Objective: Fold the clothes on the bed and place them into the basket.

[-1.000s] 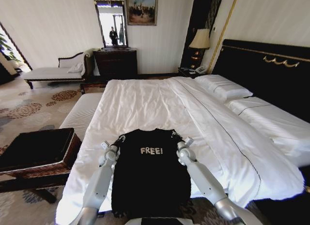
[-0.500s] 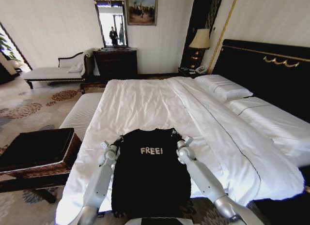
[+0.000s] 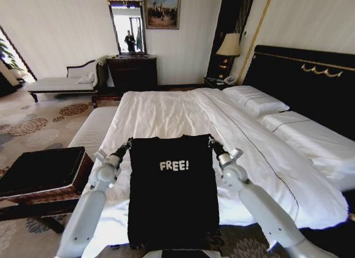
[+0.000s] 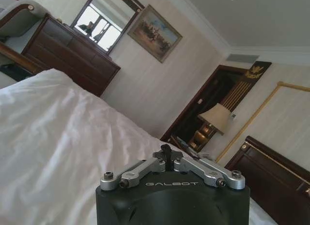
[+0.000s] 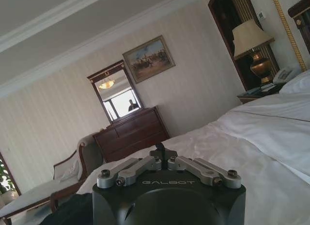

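Note:
The black shirt (image 3: 172, 197) with white "FREE!" lettering hangs flat in the air over the near side of the bed (image 3: 166, 111). It is stretched between my two grippers and its lower part drapes past the bed's near side edge. In the head view my left gripper (image 3: 127, 143) is shut on its left shoulder corner and my right gripper (image 3: 211, 140) is shut on its right one. Both wrist views show the jaws closed: left gripper (image 4: 166, 150), right gripper (image 5: 157, 148). The wicker basket (image 3: 83, 168) with black lining stands on a dark wooden bench to the left of the bed.
A narrow white bench (image 3: 95, 130) lies between the basket and the bed's left side. Pillows (image 3: 255, 100) and the black headboard (image 3: 310, 80) are at the right. A dresser (image 3: 132, 72) with a mirror and a chaise (image 3: 61, 81) stand along the far wall.
Both arms have risen and spread apart, lifting the shirt's shoulders off the sheet. The shirt now hangs taut and higher between the grippers.

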Available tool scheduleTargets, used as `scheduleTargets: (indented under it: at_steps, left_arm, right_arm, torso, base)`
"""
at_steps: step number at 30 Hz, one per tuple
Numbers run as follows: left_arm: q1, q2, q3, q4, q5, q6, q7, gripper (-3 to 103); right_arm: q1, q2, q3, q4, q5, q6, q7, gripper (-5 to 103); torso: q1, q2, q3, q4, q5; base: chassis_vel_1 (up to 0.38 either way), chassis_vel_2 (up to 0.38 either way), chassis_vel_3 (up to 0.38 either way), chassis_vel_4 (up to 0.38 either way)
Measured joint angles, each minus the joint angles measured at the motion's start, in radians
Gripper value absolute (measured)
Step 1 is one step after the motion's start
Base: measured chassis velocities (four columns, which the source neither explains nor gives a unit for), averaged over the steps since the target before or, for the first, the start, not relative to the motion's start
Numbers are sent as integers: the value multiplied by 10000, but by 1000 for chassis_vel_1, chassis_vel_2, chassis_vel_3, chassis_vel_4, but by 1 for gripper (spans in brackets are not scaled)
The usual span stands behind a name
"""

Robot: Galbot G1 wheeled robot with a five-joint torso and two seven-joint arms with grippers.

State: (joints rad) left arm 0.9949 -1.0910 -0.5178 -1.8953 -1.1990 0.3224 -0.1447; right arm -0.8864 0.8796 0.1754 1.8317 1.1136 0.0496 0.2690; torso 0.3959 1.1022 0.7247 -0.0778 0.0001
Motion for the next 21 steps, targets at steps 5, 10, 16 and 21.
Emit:
scheduleTargets:
  at_steps: [5,10,16,21]
  left_arm:
    - [-133,633,-237,-1092,-815,190,-549,2]
    - [-608,1092,-367,-1586,-1415,348,-837,2]
    - [-1501,1420,-181,-1161,-1572,402,-885,2]
    - [-2086,1419,43,-449,-1577,404,-863,2]
  right_arm:
    - [333,-448,3,872,386,-45,87,1]
    - [1144,-801,-307,1265,489,-47,-61,1]
    - [2430,-752,-867,780,961,-35,-68,1]
    - [2920,-415,-1293,-5,874,74,-119,1]
  torso:
    - [0,1,0,-1,1]
    - [0,1,0,0,-1]
    - [1,1,2,0,-4]
    - [2,-1,3,0,-1]
  base:
    - [0,0,0,0]
    - [0,0,0,0]
    - [0,0,0,0]
    - [0,0,0,0]
